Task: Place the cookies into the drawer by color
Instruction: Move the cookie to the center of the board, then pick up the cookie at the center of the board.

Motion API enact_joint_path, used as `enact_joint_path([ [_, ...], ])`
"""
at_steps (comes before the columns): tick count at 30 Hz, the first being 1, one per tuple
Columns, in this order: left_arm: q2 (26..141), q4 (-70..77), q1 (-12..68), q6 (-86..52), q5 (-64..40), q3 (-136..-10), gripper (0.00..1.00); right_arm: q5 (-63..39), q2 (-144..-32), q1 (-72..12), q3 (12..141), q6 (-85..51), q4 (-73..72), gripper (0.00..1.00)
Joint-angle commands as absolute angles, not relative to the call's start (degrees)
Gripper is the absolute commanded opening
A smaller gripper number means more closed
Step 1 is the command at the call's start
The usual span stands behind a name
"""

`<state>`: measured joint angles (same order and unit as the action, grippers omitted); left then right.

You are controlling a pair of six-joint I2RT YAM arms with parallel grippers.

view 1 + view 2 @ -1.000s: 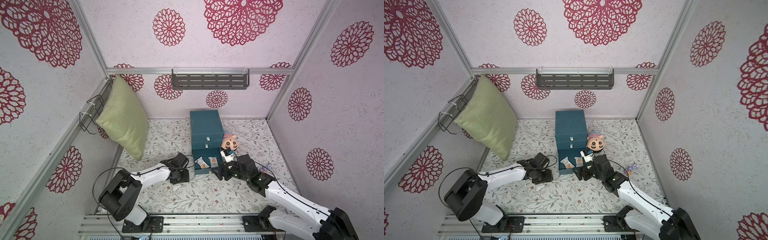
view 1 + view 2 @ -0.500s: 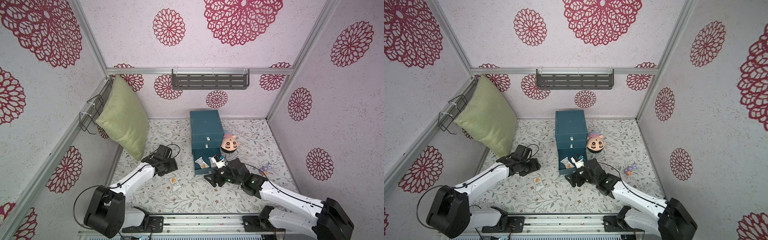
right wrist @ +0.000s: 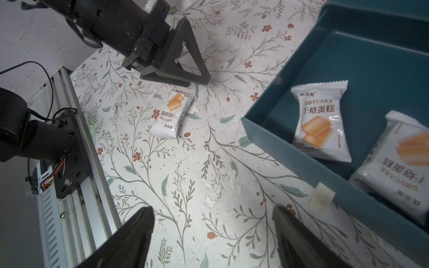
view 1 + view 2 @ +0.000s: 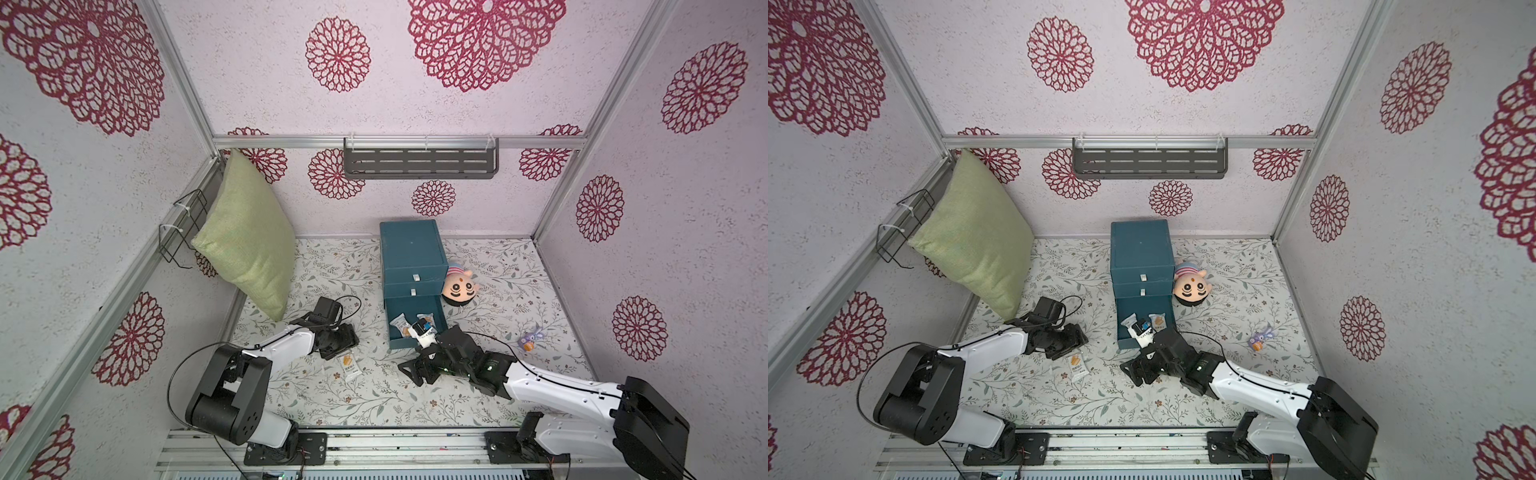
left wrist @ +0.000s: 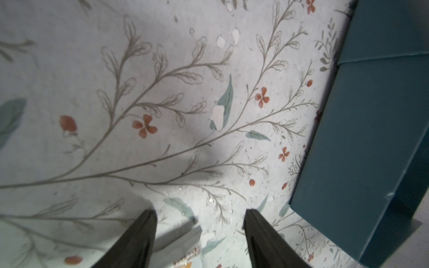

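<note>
The drawer (image 4: pixel 411 253), a dark teal chest, is seen at 12 o'clock on the floral counter (image 4: pixel 374 399) in both top views. Its two upper drawers are shut, and the bottom drawer (image 3: pixel 301 148) stands drawn out toward 6 o'clock. Two white cookies are seen lying flat inside it, one (image 3: pixel 321 120) printed side up and fully in view, the other (image 3: pixel 394 162) beside it and partly cut off by the picture's edge. A third white packet (image 4: pixel 348 366) is found on the counter at 8 o'clock of the open drawer, well apart from it.

The left hand (image 5: pixel 199 212) is held low at 11 o'clock of that packet, its fingers spread moderately wide with nothing between them. The packet's end lies just beside the fingertips; whether they touch cannot be told. The right hand (image 3: pixel 212 208) is held at 6 o'clock of the open drawer's front, spread wide and empty.

A pink plush head (image 4: pixel 459 289) is set at 3 o'clock of the chest.
</note>
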<state>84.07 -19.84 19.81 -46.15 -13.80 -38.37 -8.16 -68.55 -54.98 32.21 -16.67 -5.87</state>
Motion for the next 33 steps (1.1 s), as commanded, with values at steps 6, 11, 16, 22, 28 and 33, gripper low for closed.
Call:
enact_joint_path([
  [6, 76.54, -19.41, 26.03, -52.9, -13.21, -30.67, 0.68, -5.5, -70.95, -56.71, 33.74, -17.96, -8.68, 0.87],
  [11, 71.99, -20.07, 27.44, -54.86, -10.86, -28.33, 0.69, -3.97, -74.31, -58.48, 35.09, -17.07, -9.61, 0.88],
  [16, 65.99, -24.52, 24.97, -54.47, -4.89, -28.79, 0.83, -2.02, -79.36, -60.43, 38.71, -13.99, -9.57, 0.88],
  [22, 57.66, -30.42, 22.37, -56.11, 1.61, -29.39, 0.97, 1.41, -85.74, -64.08, 44.34, -10.8, -7.98, 0.89],
  [28, 50.55, -36.67, 21.42, -59.3, 7.44, -30.32, 0.97, 5.05, -92.12, -68.12, 49.89, -7.88, -6.73, 0.99],
  [33, 43.7, -38.07, 21.38, -61.5, 9.28, -29.82, 0.97, 6.98, -97.37, -70.47, 54.01, -6.13, -5.55, 0.99],
])
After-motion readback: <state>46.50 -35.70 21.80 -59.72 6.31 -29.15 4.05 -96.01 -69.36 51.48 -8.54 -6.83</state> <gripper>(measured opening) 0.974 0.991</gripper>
